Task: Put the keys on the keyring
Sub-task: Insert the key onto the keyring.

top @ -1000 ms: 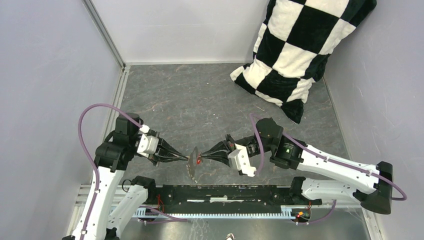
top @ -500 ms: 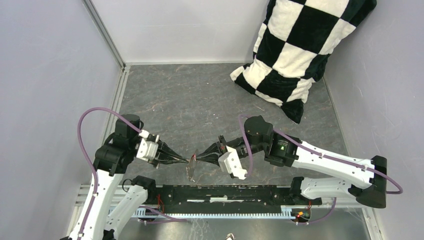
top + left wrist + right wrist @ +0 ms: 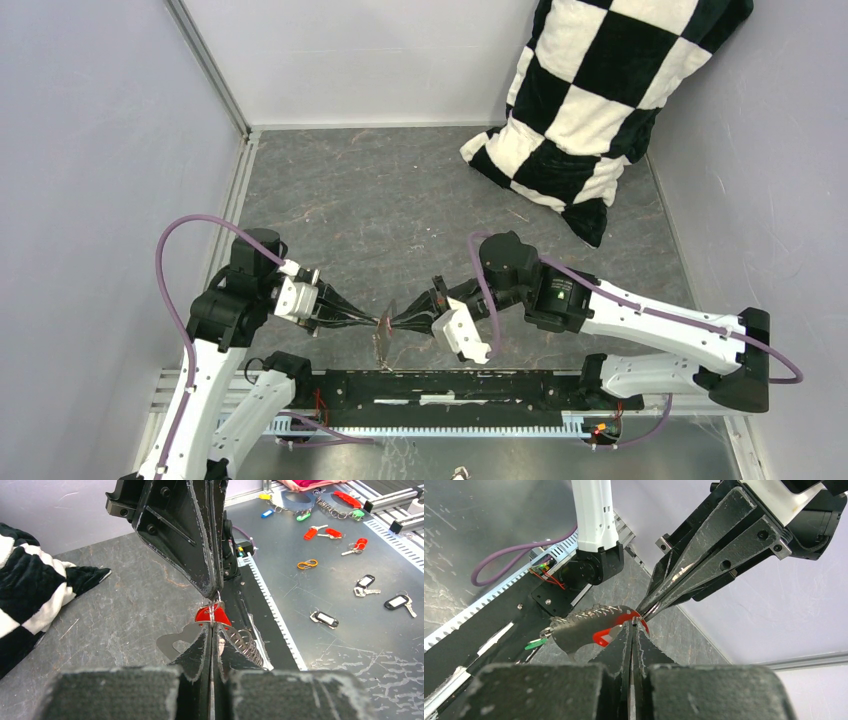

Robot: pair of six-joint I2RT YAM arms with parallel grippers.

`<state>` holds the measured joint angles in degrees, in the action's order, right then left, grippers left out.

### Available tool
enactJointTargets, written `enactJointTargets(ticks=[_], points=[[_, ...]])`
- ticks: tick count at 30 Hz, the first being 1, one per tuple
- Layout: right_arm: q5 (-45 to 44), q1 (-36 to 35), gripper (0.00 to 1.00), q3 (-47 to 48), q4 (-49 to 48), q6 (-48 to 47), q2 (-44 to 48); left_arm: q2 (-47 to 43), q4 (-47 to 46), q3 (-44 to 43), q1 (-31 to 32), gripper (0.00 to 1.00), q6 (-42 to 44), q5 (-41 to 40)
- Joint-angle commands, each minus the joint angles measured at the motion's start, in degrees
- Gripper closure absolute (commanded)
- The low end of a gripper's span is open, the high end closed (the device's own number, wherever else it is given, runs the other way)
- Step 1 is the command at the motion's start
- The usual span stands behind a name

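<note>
1. The grey table (image 3: 350,190) is the biggest thing.
2. A black and white checked pillow (image 3: 590,110) leans in the far right corner.
3. The left gripper (image 3: 376,321) and the right gripper (image 3: 394,322) point at each other above the near edge of the table. Their tips almost touch.
4. The left gripper is squeezed tight on the top edge of the keyring (image 3: 382,342).
5. The keyring is a flat grey metal piece with a curly chain. It hangs in the air under the two tips.
6. The right gripper is squeezed tight on the red key (image 3: 202,615), right up against the keyring.
7. The green key (image 3: 535,643) dangles at the far end of the keyring.
</note>
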<state>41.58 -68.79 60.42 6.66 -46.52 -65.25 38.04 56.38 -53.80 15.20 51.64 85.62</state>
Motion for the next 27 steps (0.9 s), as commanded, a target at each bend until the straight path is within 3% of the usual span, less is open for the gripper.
enactJointTargets(ticks=[1, 27], points=[[0.2, -0.5, 1.00, 3.1, -0.6, -0.9, -0.4, -0.2, -1.9, -1.3, 0.2, 0.98, -1.5, 0.9], [-5.8, -0.5, 1.00, 3.8, -0.9, -0.5, 1.2, -0.7, -1.9, -1.5, 0.3, 0.98, -1.6, 0.6]])
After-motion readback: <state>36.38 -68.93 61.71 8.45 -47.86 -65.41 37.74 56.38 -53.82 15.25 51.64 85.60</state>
